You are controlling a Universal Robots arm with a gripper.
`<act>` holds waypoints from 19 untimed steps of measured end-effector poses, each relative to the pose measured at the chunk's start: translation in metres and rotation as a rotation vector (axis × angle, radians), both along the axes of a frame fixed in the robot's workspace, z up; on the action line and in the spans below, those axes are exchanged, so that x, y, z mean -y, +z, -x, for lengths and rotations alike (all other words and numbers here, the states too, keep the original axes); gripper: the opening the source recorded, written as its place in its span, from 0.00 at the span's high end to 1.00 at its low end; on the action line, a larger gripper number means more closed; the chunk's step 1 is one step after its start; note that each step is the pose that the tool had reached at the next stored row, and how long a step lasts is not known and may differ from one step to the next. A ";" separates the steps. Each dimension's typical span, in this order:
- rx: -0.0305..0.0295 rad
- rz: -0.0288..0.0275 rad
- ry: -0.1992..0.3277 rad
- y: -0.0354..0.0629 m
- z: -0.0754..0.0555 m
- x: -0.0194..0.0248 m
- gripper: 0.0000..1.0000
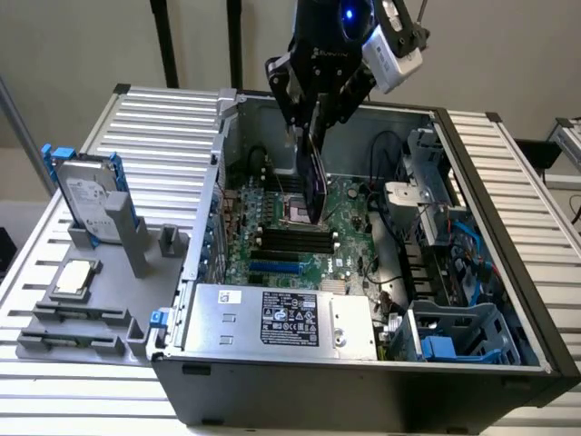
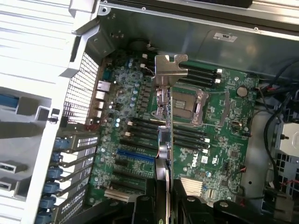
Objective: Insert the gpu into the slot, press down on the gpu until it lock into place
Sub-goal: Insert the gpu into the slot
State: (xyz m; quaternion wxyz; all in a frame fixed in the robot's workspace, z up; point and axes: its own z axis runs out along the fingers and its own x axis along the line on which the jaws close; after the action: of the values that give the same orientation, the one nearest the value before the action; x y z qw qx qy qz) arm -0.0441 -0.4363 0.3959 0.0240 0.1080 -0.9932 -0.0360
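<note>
Gripping the gpu (image 1: 314, 186) by its upper edge, the gripper (image 1: 313, 136) has its jaws partly closed on it | card hangs below the gripper, over the motherboard (image 1: 349, 218) | slot (image 1: 275, 269) lies lower, offset from the gripper, apart from the card

Hard drive (image 1: 88, 195) upright on grey stand (image 1: 145, 283); silver box (image 1: 227, 318) inside case (image 1: 363, 392).

Black gpu (image 1: 315, 186) hangs upright, apart from the empty blue slot (image 1: 274, 268)
</note>
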 end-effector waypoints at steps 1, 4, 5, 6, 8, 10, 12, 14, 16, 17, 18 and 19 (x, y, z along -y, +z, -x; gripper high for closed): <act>0.0000 0.0000 0.019 -0.0005 0.000 0.0000 0.74; 0.0000 0.0000 0.073 -0.0018 0.000 0.0000 0.74; 0.0000 0.0000 0.090 -0.0023 0.000 0.0000 0.74; 0.0000 0.0000 0.108 -0.0027 0.000 0.0000 0.74; 0.0000 0.0000 0.145 -0.0037 0.000 0.0000 0.74; 0.0000 0.0000 0.182 -0.0047 0.000 0.0000 0.74; 0.0000 0.0000 0.218 -0.0057 0.000 0.0000 0.74; -0.0001 0.0001 0.254 -0.0067 0.000 0.0000 0.74; 0.0000 0.0000 0.290 -0.0077 0.000 0.0000 0.74; 0.0000 0.0000 0.310 -0.0083 0.000 0.0000 0.74; 0.0000 0.0000 0.327 -0.0088 0.000 0.0000 0.74; 0.0000 -0.0001 0.345 -0.0093 0.000 0.0000 0.74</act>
State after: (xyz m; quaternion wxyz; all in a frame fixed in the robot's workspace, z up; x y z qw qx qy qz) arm -0.0441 -0.4363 0.3866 0.0298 0.2769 -0.9599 -0.0314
